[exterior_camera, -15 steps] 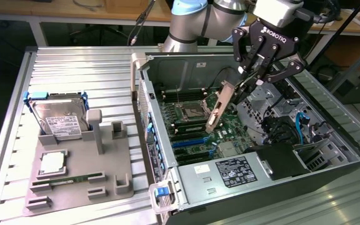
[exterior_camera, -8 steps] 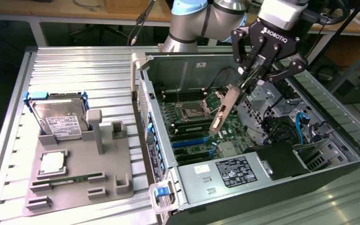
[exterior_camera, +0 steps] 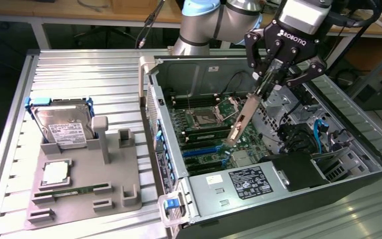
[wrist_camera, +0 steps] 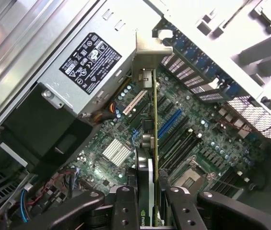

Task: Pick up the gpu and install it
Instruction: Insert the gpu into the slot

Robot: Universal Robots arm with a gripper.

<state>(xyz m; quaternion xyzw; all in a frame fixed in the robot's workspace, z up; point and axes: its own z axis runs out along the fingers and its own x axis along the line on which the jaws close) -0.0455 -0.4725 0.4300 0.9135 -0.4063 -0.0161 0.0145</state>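
My gripper [exterior_camera: 270, 82] is shut on the gpu [exterior_camera: 242, 119], a thin card that hangs tilted below the fingers, over the open computer case [exterior_camera: 350, 114]. Its lower end hovers well above the motherboard [exterior_camera: 208, 124], near the blue expansion slots [exterior_camera: 201, 151]. In the wrist view the gpu [wrist_camera: 153, 124] runs edge-on away from my gripper [wrist_camera: 149, 203], with its silver bracket [wrist_camera: 147, 52] at the far end, above the motherboard [wrist_camera: 193, 139] and beside the blue slot [wrist_camera: 170, 122]. The card does not touch the board.
A power supply [exterior_camera: 244, 181] with a black label sits in the case's near corner. On the exterior view's left, a grey fixture [exterior_camera: 121, 174] holds a hard drive [exterior_camera: 61, 122], a processor [exterior_camera: 55, 172] and a green memory stick [exterior_camera: 71, 190]. Cables [exterior_camera: 320, 132] lie inside the case.
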